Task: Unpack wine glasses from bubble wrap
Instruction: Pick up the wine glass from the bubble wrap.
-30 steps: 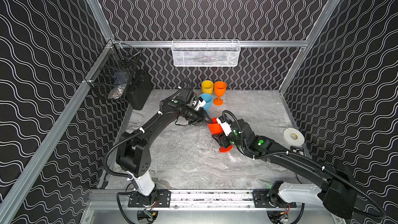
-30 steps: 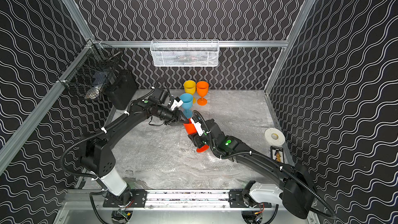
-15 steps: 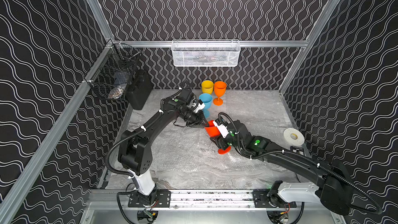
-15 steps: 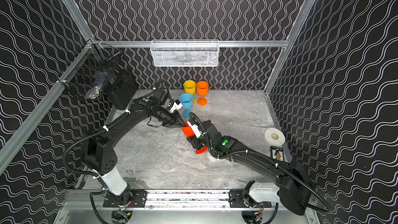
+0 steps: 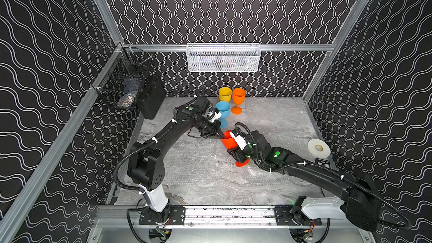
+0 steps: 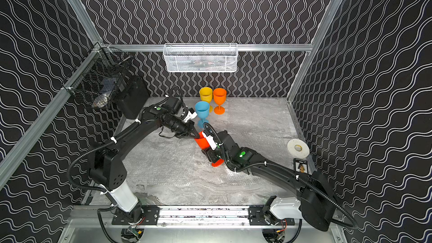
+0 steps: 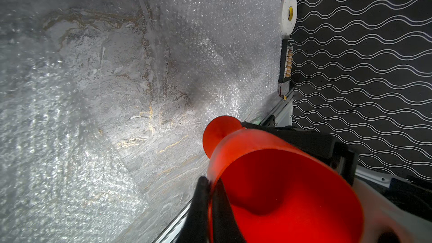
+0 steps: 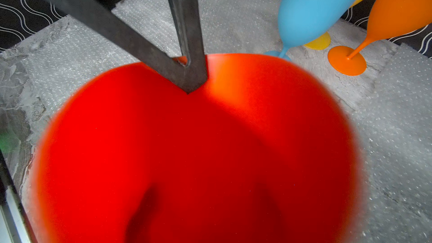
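Progress: all four goblets look bare, and no wrapped tube is in sight. Three stand upright. The red one is not yet set down, which I judge to be the only step left.
Left hand (image 5: 219, 134): closed, pinching the rim of the red goblet (image 5: 228, 141). The wrist view shows one finger inside the bowl and one outside.
Standing group: behind the red goblet, toward the back wall. The blue goblet (image 5: 222, 109) is nearest; the yellow goblet (image 5: 225, 94) and orange goblet (image 5: 239, 95) stand side by side beyond it.
Red goblet: tilted, mouth toward the left hand. Cannot tell whether its foot touches the desk (image 5: 233, 190).
Right hand (image 5: 238, 154): clamped about the red goblet's lower bowl and stem.
Bubble wrap (image 5: 198, 169): flat sheets under and around the red goblet; clear, whitish, finely pimpled, creased.
Goblets: opaque matte plastic, flared bowl, thin short stem, round flat foot.
Desk: grey, marbled, smooth.
Tape roll (image 5: 318, 147): white disc lying flat, well right of the red goblet.
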Robot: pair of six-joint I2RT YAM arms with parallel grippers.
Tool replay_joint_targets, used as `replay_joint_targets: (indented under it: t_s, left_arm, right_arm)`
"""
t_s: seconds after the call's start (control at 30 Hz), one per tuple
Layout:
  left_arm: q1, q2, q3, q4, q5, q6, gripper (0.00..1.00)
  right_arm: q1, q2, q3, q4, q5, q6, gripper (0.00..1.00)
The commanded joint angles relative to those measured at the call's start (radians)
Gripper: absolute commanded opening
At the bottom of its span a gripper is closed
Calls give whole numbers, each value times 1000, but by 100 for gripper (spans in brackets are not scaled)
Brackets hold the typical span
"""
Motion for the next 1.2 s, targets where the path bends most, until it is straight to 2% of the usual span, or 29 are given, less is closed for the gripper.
replay_joint_targets:
  t_s: [0.0, 0.13, 0.6, 0.83, 1.17]
  left_arm:
    - [-1, -24, -3, -11, 102, 18, 0]
    - [-1, -34, -3, -4, 84, 15, 0]
    - [-1, -57, 13, -41, -119, 31, 0]
    - [-1, -62, 19, -58, -213, 41, 0]
    - [-3, -75, 59, -97, -418, 65, 0]
  right_arm:
    - [-1, 11, 5, 87, 42, 24, 56]
    - [-1, 12, -5, 105, 44, 36, 63]
    - [-1, -4, -45, 149, 17, 64, 78]
    - [-1, 4, -62, 175, -12, 83, 79]
    - [-1, 3, -99, 219, -9, 106, 81]
